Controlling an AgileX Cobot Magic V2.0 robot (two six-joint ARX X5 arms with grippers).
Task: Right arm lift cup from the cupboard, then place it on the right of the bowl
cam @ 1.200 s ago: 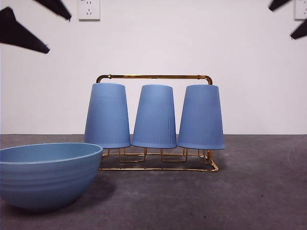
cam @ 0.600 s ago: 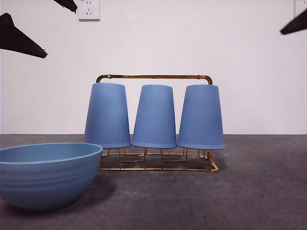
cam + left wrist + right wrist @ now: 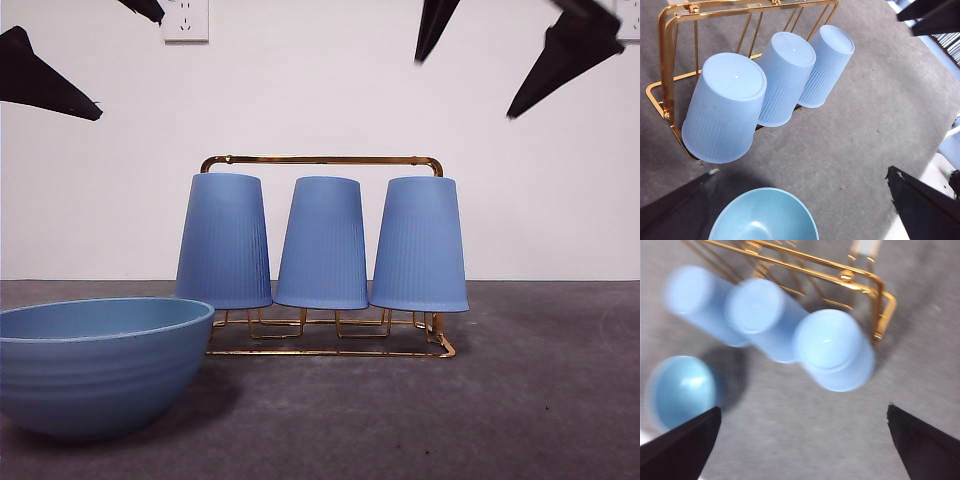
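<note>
Three tall tapered cups are sitting upside down in a row on the cupboard [image 3: 322, 160], a gold wire rack with thin upright pegs, a rectangular base frame and an arched top bar running behind the cups. All three are matte blue with fine vertical ribbing and flat closed ends facing up: the left cup [image 3: 224, 241], the middle cup [image 3: 322, 243] and the right cup [image 3: 419, 244], standing close side by side, rims nearly touching. The bowl [image 3: 95, 365] is resting on the bench [image 3: 540, 390] at about 8 o'clock from the rack, near its left end but apart from it; it is wide, shallow and rounded, blue-teal, with faint horizontal ridges on the outside and a smooth, slightly glossy inside. The bench is a dark grey, matte, lightly speckled surface. The right claw [image 3: 468, 85] is hanging high at about 1 o'clock above the right cup, its two black wedge-shaped points spread well apart and touching nothing; the blurred right wrist view shows that cup [image 3: 834, 350] between and beyond the parted tips. The left claw [image 3: 105, 62] is waiting at 10 o'clock, high above the bowl, points also apart and holding nothing. A white wall socket [image 3: 185, 19] is showing on the pale wall behind.
</note>
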